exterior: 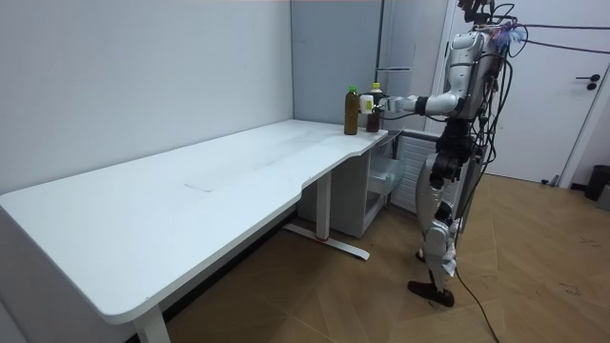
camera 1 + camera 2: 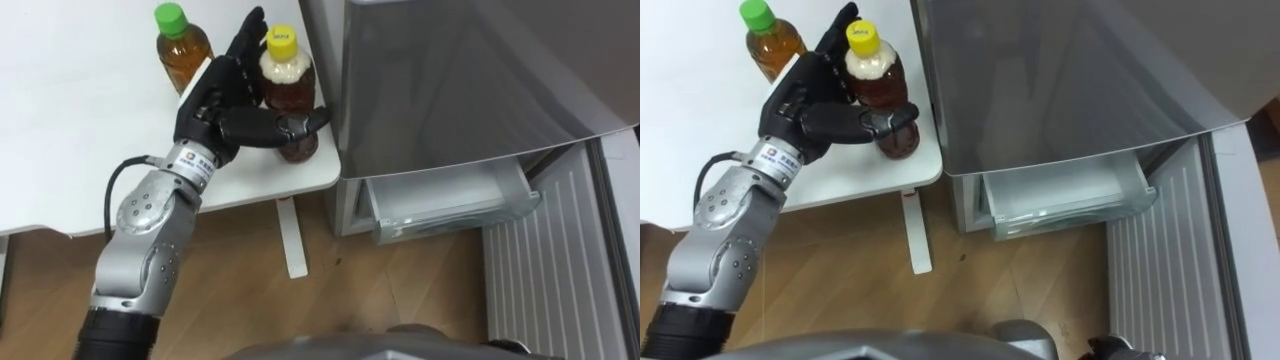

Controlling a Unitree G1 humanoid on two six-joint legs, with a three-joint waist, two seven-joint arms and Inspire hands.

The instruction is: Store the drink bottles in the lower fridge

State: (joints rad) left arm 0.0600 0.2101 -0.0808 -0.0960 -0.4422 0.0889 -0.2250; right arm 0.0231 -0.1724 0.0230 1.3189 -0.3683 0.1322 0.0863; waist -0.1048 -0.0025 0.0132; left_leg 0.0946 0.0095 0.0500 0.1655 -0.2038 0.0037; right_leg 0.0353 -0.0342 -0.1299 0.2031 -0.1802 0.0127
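Nearest to me, my forearm climbs from the lower left of the left eye view to my left hand [image 2: 212,92]. Its fingers [image 2: 248,30] stand behind the yellow-capped bottle [image 2: 288,85] and the thumb [image 2: 285,125] hooks across its front, but I am not grasping it yet. The bottle's base looks to rest on the table [image 2: 60,120], right at the corner. A loose thumb could tip it over that edge to the floor [image 2: 250,280]. The green-capped bottle [image 2: 182,50] stands just beside my knuckles at upper left, and a careless lift may knock it. Whether my fingers touch the far side is hidden.

Over in the room view I stand upright at the table's far end, arm stretched out. Hand and bottles are too small there to judge.

Over in the right eye view the lower drawer [image 2: 1065,205] sits pulled out beneath the fridge [image 2: 1060,80]. Its inside is partly covered, so I cannot tell how much room it offers. Swinging right, the bottle could strike that grey front.
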